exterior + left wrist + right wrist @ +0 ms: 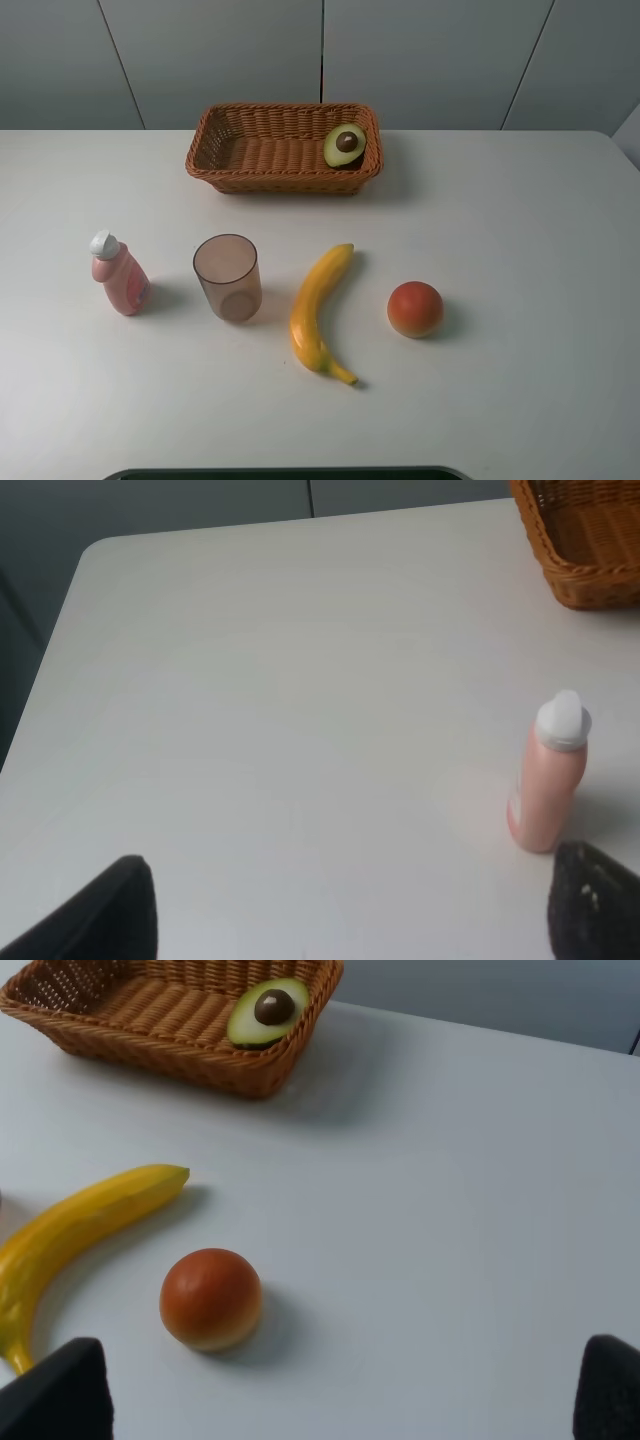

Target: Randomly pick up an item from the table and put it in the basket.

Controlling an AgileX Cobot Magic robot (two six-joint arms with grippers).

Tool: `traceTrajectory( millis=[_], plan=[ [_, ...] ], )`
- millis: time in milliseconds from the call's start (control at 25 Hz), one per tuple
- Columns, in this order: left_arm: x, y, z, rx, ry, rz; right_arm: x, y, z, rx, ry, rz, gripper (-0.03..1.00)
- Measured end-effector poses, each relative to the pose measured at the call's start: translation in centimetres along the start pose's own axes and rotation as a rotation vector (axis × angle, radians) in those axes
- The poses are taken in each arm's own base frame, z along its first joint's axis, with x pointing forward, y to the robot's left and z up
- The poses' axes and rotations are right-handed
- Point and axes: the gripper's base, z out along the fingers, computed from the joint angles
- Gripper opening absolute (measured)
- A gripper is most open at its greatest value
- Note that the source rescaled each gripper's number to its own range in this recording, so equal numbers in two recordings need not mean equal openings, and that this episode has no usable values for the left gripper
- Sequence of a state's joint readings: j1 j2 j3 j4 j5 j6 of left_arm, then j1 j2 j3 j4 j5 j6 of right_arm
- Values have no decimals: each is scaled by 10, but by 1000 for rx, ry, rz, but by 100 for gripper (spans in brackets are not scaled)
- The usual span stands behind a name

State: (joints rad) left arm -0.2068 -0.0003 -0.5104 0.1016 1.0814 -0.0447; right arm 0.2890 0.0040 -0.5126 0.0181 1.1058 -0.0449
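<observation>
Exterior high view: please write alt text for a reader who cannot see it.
A halved avocado lies in the right end of a brown wicker basket at the back of a white table. In front stand a pink bottle, a translucent cup, a banana and an orange-red fruit.

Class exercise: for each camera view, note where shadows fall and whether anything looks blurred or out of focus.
Exterior high view: sharp and evenly lit, with soft shadows right of the banana and orange-red fruit. Left wrist view: slightly soft; pink bottle hazy, near fingertips dark blurs. Right wrist view: fruit fairly crisp, avocado clear in the basket, fingertips blurred.
</observation>
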Motion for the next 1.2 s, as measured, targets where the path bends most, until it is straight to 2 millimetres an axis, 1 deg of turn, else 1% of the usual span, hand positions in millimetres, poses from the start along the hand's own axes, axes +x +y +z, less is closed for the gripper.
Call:
traceTrajectory(
  millis=[480,600,880,1200],
  plan=[
    [0,0,0,0,0,-2,0,0,-1,15,-13,29,99],
    [0,0,0,0,0,-2,0,0,0,67,-12,66,99],
    [0,0,0,0,0,-2,-1,2,0,268,-11,185,99],
    [0,0,0,0,0,-2,-1,2,0,291,-11,198,99]
  ],
)
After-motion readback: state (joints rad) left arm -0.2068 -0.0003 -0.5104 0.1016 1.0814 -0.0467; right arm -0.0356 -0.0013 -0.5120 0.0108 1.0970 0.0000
